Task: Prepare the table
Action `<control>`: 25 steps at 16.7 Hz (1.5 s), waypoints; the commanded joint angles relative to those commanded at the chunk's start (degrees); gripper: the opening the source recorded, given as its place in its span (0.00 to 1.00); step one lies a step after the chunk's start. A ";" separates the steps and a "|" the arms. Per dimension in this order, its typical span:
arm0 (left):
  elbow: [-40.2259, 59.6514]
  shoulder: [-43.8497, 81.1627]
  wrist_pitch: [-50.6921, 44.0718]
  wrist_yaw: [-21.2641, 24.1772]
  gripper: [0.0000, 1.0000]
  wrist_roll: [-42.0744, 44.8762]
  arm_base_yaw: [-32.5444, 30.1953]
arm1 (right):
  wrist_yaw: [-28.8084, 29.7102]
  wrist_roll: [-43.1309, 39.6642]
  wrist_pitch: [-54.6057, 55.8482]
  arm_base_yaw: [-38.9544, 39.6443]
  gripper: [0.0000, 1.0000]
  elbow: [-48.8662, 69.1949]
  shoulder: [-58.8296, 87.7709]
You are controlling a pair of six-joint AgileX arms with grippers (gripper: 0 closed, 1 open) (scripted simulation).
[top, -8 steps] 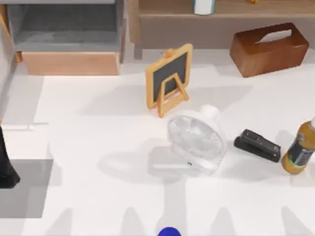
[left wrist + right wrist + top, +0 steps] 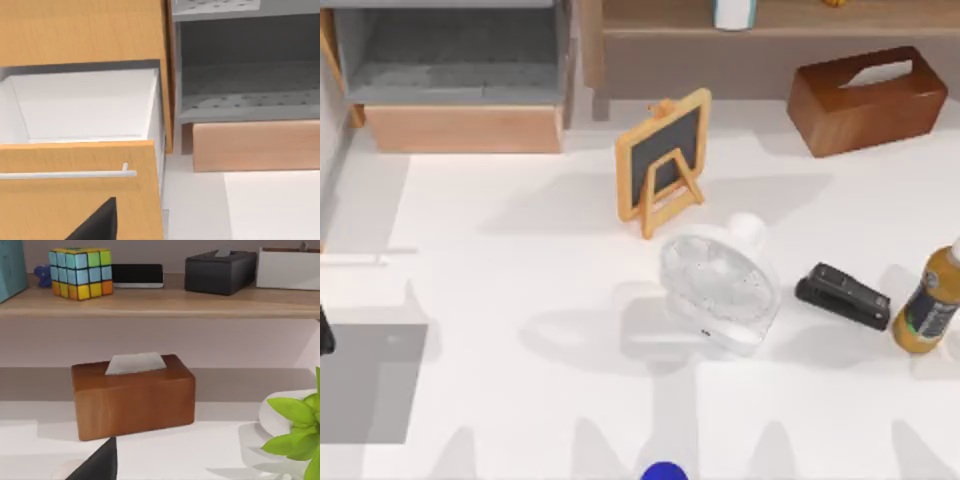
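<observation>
The white table [image 2: 530,290] spans the top view. On it stand a small wood-framed chalkboard easel [image 2: 663,160], a white fan [image 2: 715,290], a black stapler [image 2: 842,296] and an orange bottle [image 2: 930,300]. My left gripper [image 2: 324,338] is a dark sliver at the table's far left edge, just above the grey mat [image 2: 370,385]. In the left wrist view a dark part of that gripper [image 2: 97,225] sits in front of an open wooden drawer [image 2: 80,185] with a white inside. In the right wrist view, a dark part of my right gripper [image 2: 97,462] faces the wooden tissue box [image 2: 132,395].
The wood-and-grey shelf unit [image 2: 460,75] stands at the back left, and the wooden tissue box [image 2: 865,100] at the back right. A shelf [image 2: 150,302] holds a colour cube [image 2: 80,272], a phone and boxes. A green plant [image 2: 300,430] is close by.
My left arm has drawn back toward the left edge of the top view, uncovering the grey mat. The objects on the table have not moved.
</observation>
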 joint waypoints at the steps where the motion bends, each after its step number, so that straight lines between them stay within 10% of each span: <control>1: 3.68 3.54 -2.26 -0.19 1.00 1.23 0.79 | 0.00 0.00 0.00 0.00 1.00 0.00 0.00; 18: 101.22 96.61 -54.26 -0.09 1.00 13.41 14.79 | 0.00 0.00 0.00 0.00 1.00 0.00 0.00; 25: 126.21 129.76 -67.94 1.76 1.00 11.83 16.73 | 0.00 0.00 0.00 0.00 1.00 0.00 0.00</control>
